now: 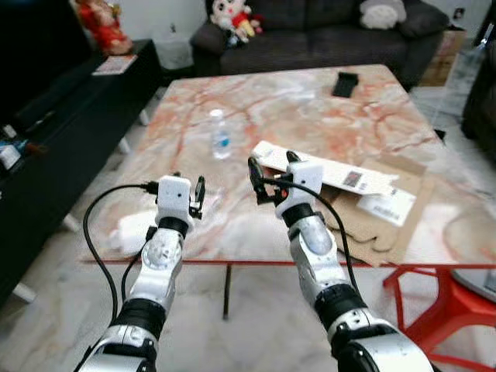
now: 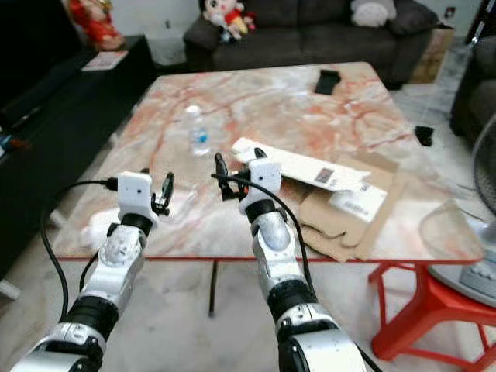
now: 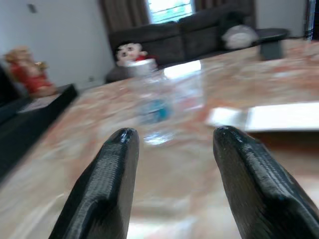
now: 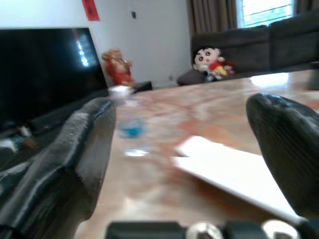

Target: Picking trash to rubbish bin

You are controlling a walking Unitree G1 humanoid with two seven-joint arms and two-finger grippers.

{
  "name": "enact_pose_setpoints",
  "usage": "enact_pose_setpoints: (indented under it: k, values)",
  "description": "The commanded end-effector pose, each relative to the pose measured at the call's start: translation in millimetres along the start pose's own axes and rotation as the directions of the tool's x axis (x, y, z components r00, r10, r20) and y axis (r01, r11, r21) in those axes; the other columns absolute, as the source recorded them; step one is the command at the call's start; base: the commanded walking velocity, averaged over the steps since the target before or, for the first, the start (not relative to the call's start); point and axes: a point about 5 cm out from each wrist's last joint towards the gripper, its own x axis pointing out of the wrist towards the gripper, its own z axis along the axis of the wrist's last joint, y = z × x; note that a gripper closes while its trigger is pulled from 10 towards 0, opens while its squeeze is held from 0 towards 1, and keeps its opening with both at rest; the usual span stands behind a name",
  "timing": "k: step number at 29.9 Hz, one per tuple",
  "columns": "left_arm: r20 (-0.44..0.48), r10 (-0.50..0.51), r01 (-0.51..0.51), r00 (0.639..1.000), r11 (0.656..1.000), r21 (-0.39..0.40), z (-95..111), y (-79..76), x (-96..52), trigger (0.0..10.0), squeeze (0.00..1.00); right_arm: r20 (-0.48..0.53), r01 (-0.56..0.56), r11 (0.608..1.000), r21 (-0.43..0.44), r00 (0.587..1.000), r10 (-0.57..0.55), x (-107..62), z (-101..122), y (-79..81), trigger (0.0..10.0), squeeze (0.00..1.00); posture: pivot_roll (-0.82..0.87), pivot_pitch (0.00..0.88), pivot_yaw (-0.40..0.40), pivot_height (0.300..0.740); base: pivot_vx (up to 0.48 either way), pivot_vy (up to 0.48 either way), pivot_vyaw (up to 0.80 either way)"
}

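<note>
The upright plastic bottle (image 1: pixel 221 134) stands on the worktop (image 1: pixel 310 108) just beyond the spread left gripper (image 1: pixel 188 195); the right gripper (image 1: pixel 270 167), also spread, sits slightly farther.

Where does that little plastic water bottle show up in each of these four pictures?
Left eye view: water bottle upright mid-table.
Right eye view: bottle left of the white box.
Left wrist view: blurred bottle between the end effector's fingers.
Right wrist view: bottle beside one finger.
Shared landmark: plush doll on the sofa.

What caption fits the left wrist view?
Open left gripper faces a clear plastic water bottle standing on the marble table.
</note>
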Motion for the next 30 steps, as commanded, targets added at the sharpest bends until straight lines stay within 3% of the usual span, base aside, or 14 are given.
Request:
enact_pose_setpoints:
  k: [1, 7, 11, 21, 28, 30]
  values:
    - [0.014, 0.015, -0.015, 1.0, 1.0, 0.017, 4, 8.5, 2.5, 10.0, 0.0, 0.02, -0.025, 1.0, 0.014, 0.999, 0.025, 4.2, 4, 9.2, 10.0, 0.0, 0.05, 0.0, 0.072, 0.74, 0.45, 0.0, 0.0]
    - [0.017, 0.011, -0.012, 1.0, 1.0, 0.012, 4, 6.4, 1.0, 10.0, 0.0, 0.014, -0.066, 0.997, -0.032, 0.998, 0.067, 1.8, 3, 11.6, 10.0, 0.0, 0.05, 0.0, 0.07, 0.74, 0.452, 0.0, 0.27]
    - [0.015, 0.0, -0.001, 1.0, 1.0, 0.014, 3, 3.9, 0.3, 10.0, 0.0, 0.008, -0.048, 0.999, -0.002, 0.999, 0.048, 0.4, 1, 9.8, 10.0, 0.0, 0.05, 0.0, 0.069, 0.74, 0.442, 0.0, 0.58]
    - [0.016, -0.024, 0.024, 1.0, 1.0, 0.016, 1, -2.2, -6.4, 10.0, 0.0, 0.002, -0.029, 1.0, 0.011, 1.0, 0.029, -0.8, 0, 4.4, 10.0, 0.0, 0.05, 0.0, 0.071, 0.74, 0.0, 0.0, 0.0]
    - [-0.024, 0.007, -0.006, 1.0, 0.999, 0.048, -5, 8.9, -14.2, 10.0, 0.0, -0.004, -0.03, 0.999, 0.017, 1.0, 0.03, -1.1, -1, 4.9, 10.0, 0.0, 0.06, 0.0, 0.072, 0.74, 0.0, 0.0, 0.0]
    - [-0.082, 0.014, -0.007, 0.997, 0.997, 0.081, -11, 15.3, -16.4, 10.0, 0.0, -0.005, -0.027, 0.999, 0.02, 1.0, 0.027, -2.3, -2, 4.4, 10.0, 0.0, 0.06, 0.0, 0.074, 0.74, 0.0, 0.0, 0.0]
